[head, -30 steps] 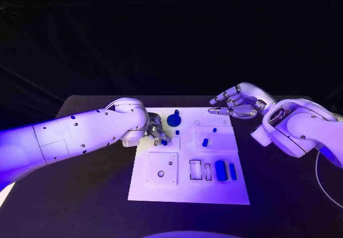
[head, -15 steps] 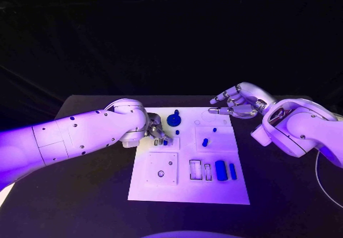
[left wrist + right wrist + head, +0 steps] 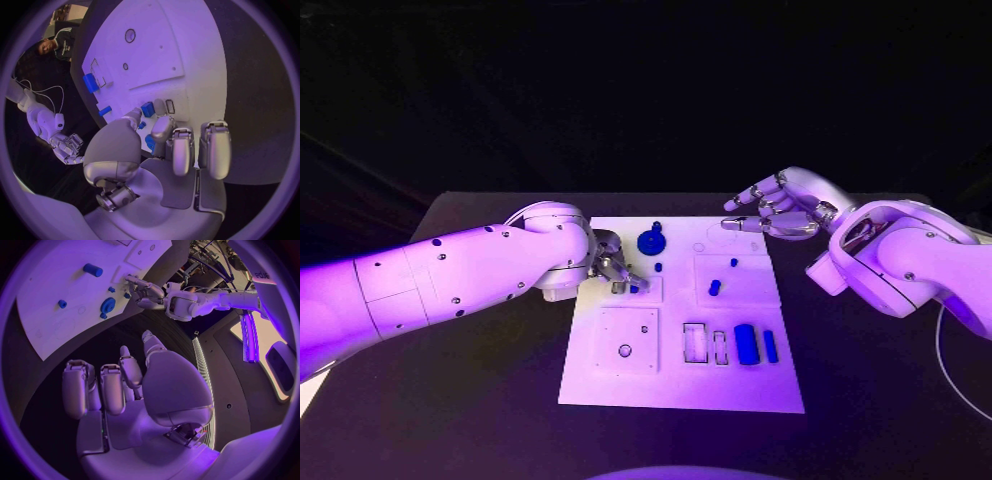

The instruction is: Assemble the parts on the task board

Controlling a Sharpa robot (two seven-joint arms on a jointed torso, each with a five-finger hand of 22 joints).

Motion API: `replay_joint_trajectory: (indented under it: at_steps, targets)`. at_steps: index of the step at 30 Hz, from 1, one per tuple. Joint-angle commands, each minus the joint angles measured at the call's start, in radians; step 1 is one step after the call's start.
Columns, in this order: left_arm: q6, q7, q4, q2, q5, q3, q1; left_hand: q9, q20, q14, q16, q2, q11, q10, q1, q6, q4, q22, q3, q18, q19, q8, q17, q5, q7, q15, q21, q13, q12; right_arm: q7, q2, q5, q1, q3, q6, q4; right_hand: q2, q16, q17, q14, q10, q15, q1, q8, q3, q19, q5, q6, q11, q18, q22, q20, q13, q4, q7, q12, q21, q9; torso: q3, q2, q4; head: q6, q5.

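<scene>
Black and dark, the desk is carrying the white task board in its middle, seen from the head view. On the board, a round blue part is lying near the far edge, small blue parts are sitting in the middle, and two long blue parts are lying side by side toward the near right. The left robot hand is resting over the board's left side, its fingertips down at a small blue part; whether it is gripping this part cannot be told here. The right robot hand is hovering above the board's far right corner, fingers apart and curved, holding nothing.

From the left wrist view, the left robot hand is reaching down onto the task board, and its thumb and one finger are standing close around a small blue part; contact is not clear.

From the right wrist view, the right robot hand is showing loosely spread fingers with nothing inside, well apart from the task board.
</scene>
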Motion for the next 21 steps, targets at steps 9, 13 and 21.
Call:
replay_joint_trajectory:
  at_steps: [9, 13, 21]
  targets:
    - [0.024, -0.009, 0.048, -0.045, 0.028, 0.046, 0.037, 0.0, -0.006, 0.105, 0.003, -0.001, 0.002, 0.003, 0.02, 0.003, 0.016, 0.202, -0.043, -0.016, 0.081, -0.002, 0.263, -0.001, 0.002, -0.009, -0.01, -0.007, -0.003, 0.011, 0.009, 0.005, -0.005, -0.002, 0.011, -0.01, 0.005, -0.008, 0.015, 0.052, -0.004, -0.002, -0.008, 0.003, -0.008, -0.007, 0.002, 0.006, 0.0, 0.006, 0.025, -0.003, 0.0, 0.002, 0.001, -0.005, -0.006, 0.001, 0.0012, -0.001, -0.0002, 0.003, 0.004]
    - [0.08, -0.009, 0.042, -0.064, 0.034, 0.052, 0.074, 0.0, -0.003, 0.105, 0.003, 0.0, 0.007, -0.018, 0.053, -0.012, 0.016, 0.179, -0.072, -0.01, 0.072, -0.007, 0.263, -0.001, 0.008, -0.005, -0.029, -0.035, -0.027, 0.01, 0.01, 0.006, -0.005, -0.002, 0.011, -0.012, 0.005, -0.008, 0.015, 0.052, -0.004, -0.002, -0.008, 0.003, -0.008, -0.007, 0.002, 0.006, 0.0, 0.006, 0.025, -0.003, 0.0, 0.002, 0.001, -0.005, -0.006, 0.001, 0.0016, 0.0, 0.0, 0.004, 0.005]
    - [0.131, 0.001, -0.08, -0.028, 0.067, 0.052, 0.126, -0.06, 0.028, 0.105, 0.003, 0.031, 0.052, -0.122, 0.156, -0.117, 0.017, 0.118, -0.13, 0.004, 0.045, -0.107, 0.263, 0.003, 0.061, 0.033, -0.083, -0.187, -0.154, 0.009, 0.013, 0.006, -0.006, -0.002, 0.007, -0.018, 0.006, -0.007, 0.016, 0.052, -0.004, -0.002, -0.007, 0.003, -0.009, -0.007, 0.002, 0.006, -0.001, 0.006, 0.025, -0.003, 0.0, 0.003, 0.001, -0.005, -0.006, 0.001, 0.0004, -0.001, 0.0021, 0.017, 0.004]
